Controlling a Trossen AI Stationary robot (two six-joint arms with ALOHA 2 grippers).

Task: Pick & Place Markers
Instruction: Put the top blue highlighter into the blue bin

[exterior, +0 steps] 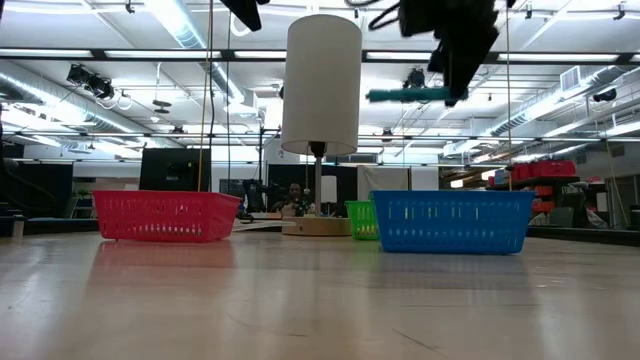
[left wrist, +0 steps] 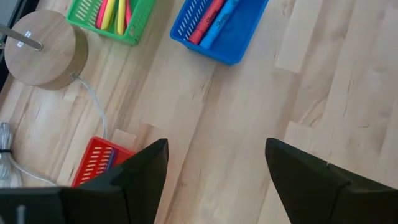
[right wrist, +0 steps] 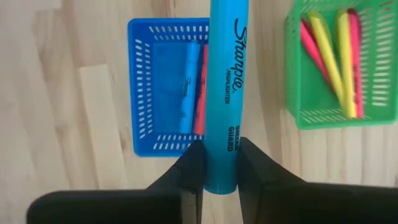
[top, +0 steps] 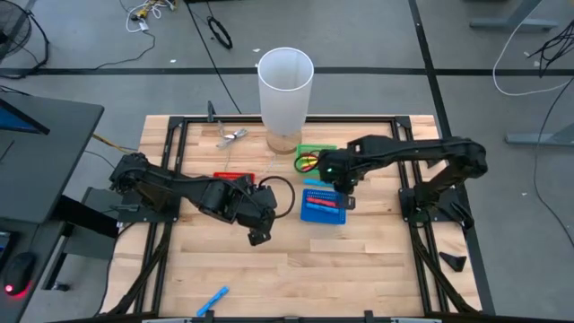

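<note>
My right gripper [right wrist: 217,163] is clamped on 1 light blue marker [right wrist: 224,93], which I hold level in the air above the blue basket [top: 321,202]; in the low view this marker [exterior: 405,95] hangs well clear of the basket's rim. Inside the blue basket lie 1 blue marker [right wrist: 188,87] and 1 red marker [right wrist: 201,93], side by side. The green basket [right wrist: 295,93], just beside it, holds yellow and pink markers [right wrist: 339,62]. My left gripper [left wrist: 214,168] hovers over bare table [top: 359,269] with its jaws spread wide and nothing between them, near the red basket [left wrist: 93,163]. Another blue marker [top: 213,301] lies alone near the table's front edge. A white cylinder [top: 285,90] stands behind the baskets.
</note>
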